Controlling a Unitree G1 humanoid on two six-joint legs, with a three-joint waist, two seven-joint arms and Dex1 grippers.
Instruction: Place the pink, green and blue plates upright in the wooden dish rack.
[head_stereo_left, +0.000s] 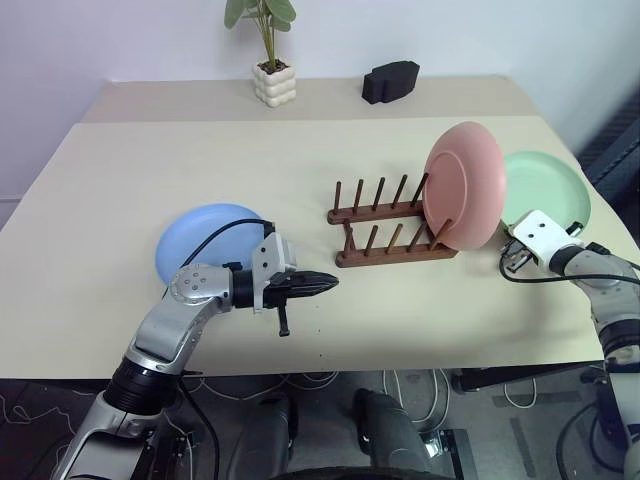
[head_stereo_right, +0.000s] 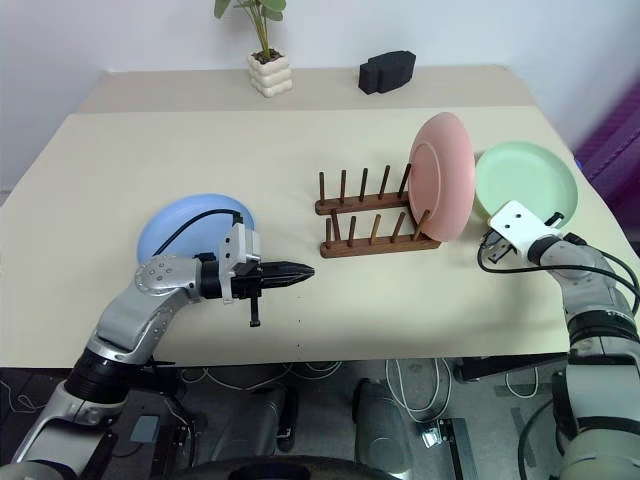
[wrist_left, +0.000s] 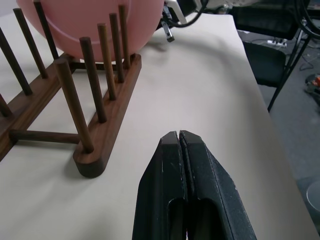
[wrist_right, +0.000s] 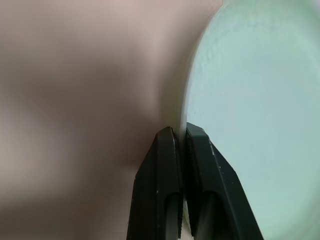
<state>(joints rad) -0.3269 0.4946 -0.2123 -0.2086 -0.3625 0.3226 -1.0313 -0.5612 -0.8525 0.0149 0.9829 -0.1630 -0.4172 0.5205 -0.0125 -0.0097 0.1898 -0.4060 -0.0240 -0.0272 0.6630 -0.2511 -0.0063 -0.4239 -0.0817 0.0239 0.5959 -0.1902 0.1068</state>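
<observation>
1. Plates first, from the head views: the pink plate (head_stereo_left: 464, 185) stands upright at the right end of the wooden dish rack (head_stereo_left: 385, 232); the green plate (head_stereo_left: 545, 188) lies flat on the table (head_stereo_left: 120, 180) just right; the blue plate (head_stereo_left: 205, 240) lies flat left.
2. Left wrist view: the left end effector (wrist_left: 179, 137) is pressed together, empty.
3. Right wrist view: the right end effector (wrist_right: 180, 132) is clamped on the green plate's near rim; lift gently, tipping it upright clear of the pink plate.

The dark wooden rack (head_stereo_left: 392, 228) holds the pink plate (head_stereo_left: 464, 186) upright at its right end. The green plate (head_stereo_left: 545, 186) lies flat right of the rack, the blue plate (head_stereo_left: 205, 241) flat to its left.
</observation>
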